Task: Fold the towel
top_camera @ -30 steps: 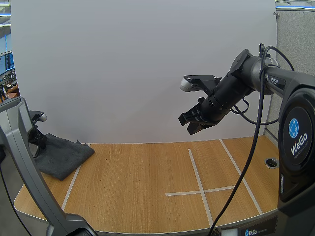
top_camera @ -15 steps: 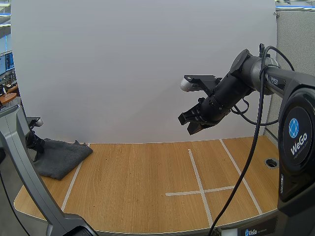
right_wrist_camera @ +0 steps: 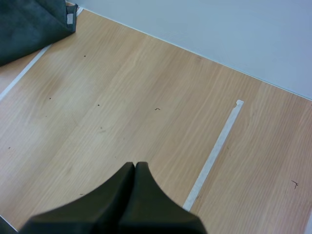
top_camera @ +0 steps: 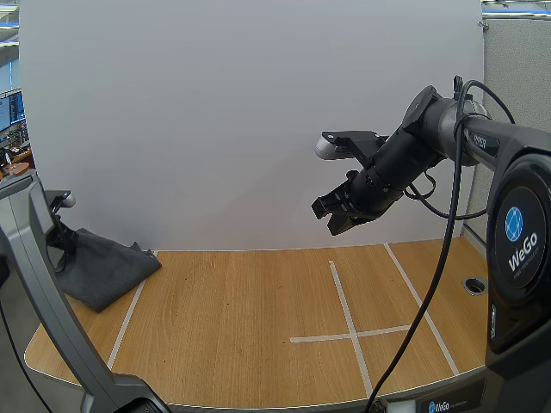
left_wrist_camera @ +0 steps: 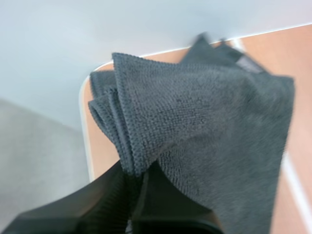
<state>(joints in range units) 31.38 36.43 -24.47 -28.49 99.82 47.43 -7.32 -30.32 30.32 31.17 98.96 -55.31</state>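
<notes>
left end effector (left_wrist_camera: pixel 135 178) clamps bunched towel (top_camera: pixel 108 268) layers, lower left of frame; one could slip out, skewing the fold. right end effector (top_camera: pixel 334 215) together, empty.

A light wooden table (top_camera: pixel 241 327) with a rounded front edge; a dark grey towel (top_camera: pixel 108 271) lies bunched on its far left corner, mostly flat on the wood, with its left end rising off the surface. The left tape strip (top_camera: pixel 127 327), white, runs from the front up to the towel's near corner; right of centre a long tape strip (top_camera: pixel 340 292) runs front to back, crossed by a short tape strip (top_camera: pixel 318 338); the right tape strip (top_camera: pixel 403 275) slants beyond them. Near the right edge sits a small round fitting (top_camera: pixel 474 285), possibly a cable hole.
</notes>
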